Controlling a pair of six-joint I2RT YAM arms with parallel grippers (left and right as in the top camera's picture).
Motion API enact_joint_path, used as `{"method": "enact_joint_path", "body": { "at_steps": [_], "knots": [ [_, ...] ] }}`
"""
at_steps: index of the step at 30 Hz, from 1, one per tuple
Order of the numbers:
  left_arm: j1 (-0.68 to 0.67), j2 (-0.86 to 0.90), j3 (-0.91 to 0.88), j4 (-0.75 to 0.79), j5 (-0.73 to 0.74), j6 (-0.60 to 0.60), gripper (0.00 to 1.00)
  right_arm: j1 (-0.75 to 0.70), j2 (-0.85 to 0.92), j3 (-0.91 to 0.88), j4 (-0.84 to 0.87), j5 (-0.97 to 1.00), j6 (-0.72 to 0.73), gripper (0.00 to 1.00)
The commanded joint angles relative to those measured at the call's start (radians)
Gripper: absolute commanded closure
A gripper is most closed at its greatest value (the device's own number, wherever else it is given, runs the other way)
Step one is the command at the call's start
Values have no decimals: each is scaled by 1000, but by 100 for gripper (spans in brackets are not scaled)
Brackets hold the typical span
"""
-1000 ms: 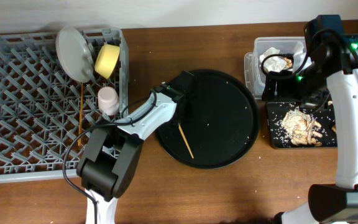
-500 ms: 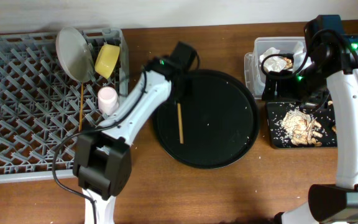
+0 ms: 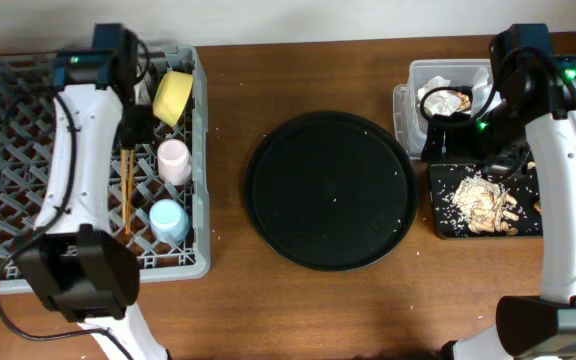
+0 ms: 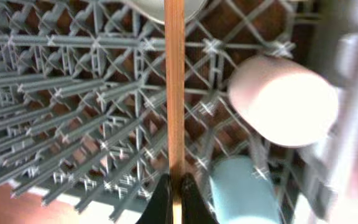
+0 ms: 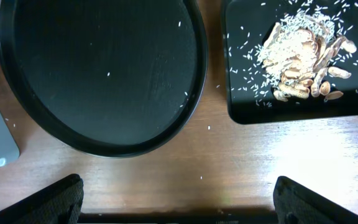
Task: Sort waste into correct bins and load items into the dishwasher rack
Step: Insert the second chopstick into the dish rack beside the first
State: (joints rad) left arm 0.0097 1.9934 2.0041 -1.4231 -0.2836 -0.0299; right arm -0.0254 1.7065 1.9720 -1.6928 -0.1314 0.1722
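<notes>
— Cleared the chopstick (image 4: 174, 93) off the round tray (image 3: 330, 190)?
— Yes. Holds it clamped in the left hand (image 4: 174, 190) above the dishwasher rack (image 3: 28, 200), beside the pink cup (image 4: 283, 102). Keeps the right hand (image 5: 179, 202) spread, empty. Just needs lowering.

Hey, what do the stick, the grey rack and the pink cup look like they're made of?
The stick is probably wood or bamboo: matte, warm brown, faint lengthwise grain. The rack looks like moulded plastic: dull grey, thin uniform lattice ribs. The pink cup is likely plastic, though blur leaves ceramic possible: smooth, evenly pale, soft sheen.
</notes>
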Motion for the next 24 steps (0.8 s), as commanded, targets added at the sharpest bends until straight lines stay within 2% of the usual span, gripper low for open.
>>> {"method": "enact_joint_path", "body": {
  "at_steps": [1, 5, 12, 15, 16, 17, 18, 19, 24],
  "knots": [
    [18, -13, -138, 105, -9, 95, 99, 0, 2, 1, -6, 11, -10, 2],
    [19, -13, -243, 196, -9, 111, 99, 0, 2, 1, -6, 11, -10, 1],
    [46, -13, -249, 193, -2, 115, 99, 0, 2, 1, -6, 11, -10, 2],
    [46, -13, -249, 185, -1, 68, 99, 0, 2, 1, -6, 8, -10, 2],
    [45, -13, -249, 183, -1, 68, 97, 0, 2, 1, -6, 7, -10, 2],
    [45, -13, -249, 181, -1, 69, 76, 0, 2, 1, -6, 7, -10, 2],
    [45, -13, -249, 181, -1, 68, 41, 0, 2, 1, -6, 8, -10, 2],
    [45, -13, -249, 181, 4, 68, 30, 0, 2, 1, -6, 8, -10, 2],
    [45, -64, -224, 166, 120, 68, 30, 0, 1, 1, -6, 8, -11, 1]
  ]
}}
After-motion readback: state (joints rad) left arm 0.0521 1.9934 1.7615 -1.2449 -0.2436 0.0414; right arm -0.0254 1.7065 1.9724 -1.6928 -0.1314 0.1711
